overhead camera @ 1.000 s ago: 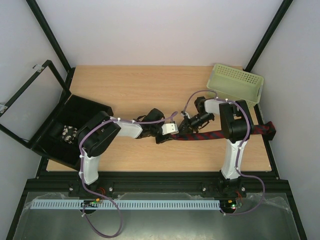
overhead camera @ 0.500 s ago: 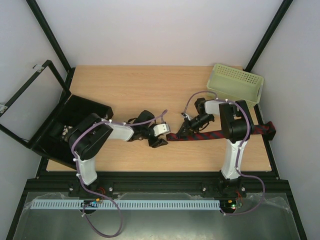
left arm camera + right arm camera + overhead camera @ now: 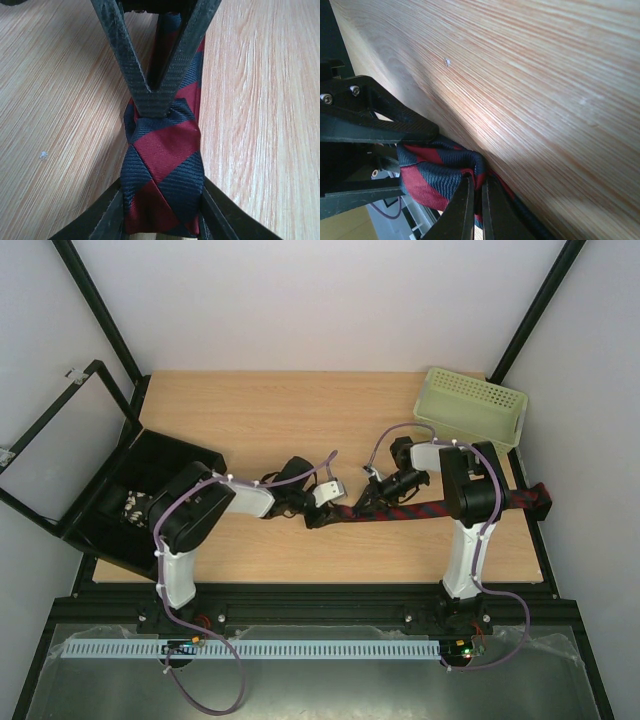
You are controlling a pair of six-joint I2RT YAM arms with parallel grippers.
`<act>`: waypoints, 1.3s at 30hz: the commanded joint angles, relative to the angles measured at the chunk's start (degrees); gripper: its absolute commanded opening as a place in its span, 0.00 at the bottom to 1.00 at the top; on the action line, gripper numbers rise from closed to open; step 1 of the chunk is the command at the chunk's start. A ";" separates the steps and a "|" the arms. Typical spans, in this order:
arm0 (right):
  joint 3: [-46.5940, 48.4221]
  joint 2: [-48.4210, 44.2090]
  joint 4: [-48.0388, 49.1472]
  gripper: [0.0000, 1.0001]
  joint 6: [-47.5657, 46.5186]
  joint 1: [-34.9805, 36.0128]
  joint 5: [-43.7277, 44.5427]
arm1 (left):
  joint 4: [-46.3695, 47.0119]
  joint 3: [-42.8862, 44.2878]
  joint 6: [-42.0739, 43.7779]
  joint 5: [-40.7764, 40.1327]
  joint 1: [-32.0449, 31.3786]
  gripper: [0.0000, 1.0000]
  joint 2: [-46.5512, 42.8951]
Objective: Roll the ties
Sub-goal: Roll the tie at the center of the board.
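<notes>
A dark red tie (image 3: 430,509) with navy diagonal stripes lies across the right half of the table, its far end hanging over the right edge. Its left end is folded into a small roll (image 3: 162,150). My left gripper (image 3: 322,512) is shut on that roll, one finger pressing each side of it (image 3: 162,202). Just right of it, my right gripper (image 3: 363,502) is shut on a fold of the tie (image 3: 435,175), fingertips nearly together (image 3: 479,182). The right fingers (image 3: 152,97) form a V above the roll in the left wrist view.
A pale green perforated basket (image 3: 472,406) stands at the back right corner. An open black box (image 3: 120,530) sits at the left edge, its lid frame (image 3: 60,440) swung outward and something patterned (image 3: 135,506) inside.
The left gripper opened and drew back to the left, then came back to the tie's rolled end and closed on it. The right gripper stayed pinched on the tie.
</notes>
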 commanded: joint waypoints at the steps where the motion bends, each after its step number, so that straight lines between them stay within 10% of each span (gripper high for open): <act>1: -2.43 1.97 2.98 0.02 0.42 0.53 8.88 | -0.31 1.65 -0.97 1.84 -1.79 0.36 -2.27; 20: -2.12 0.45 1.60 0.02 0.97 0.48 7.46 | -4.68 6.70 1.60 -8.36 -5.18 0.32 8.57; 33: 5.31 -4.35 -11.14 0.42 -1.21 -2.60 -5.31 | -12.68 3.63 4.66 -12.99 -4.73 0.29 6.56; 39: 3.36 -3.77 -8.99 0.42 0.86 0.75 -6.34 | -12.76 4.15 3.88 -13.32 -4.73 0.31 6.64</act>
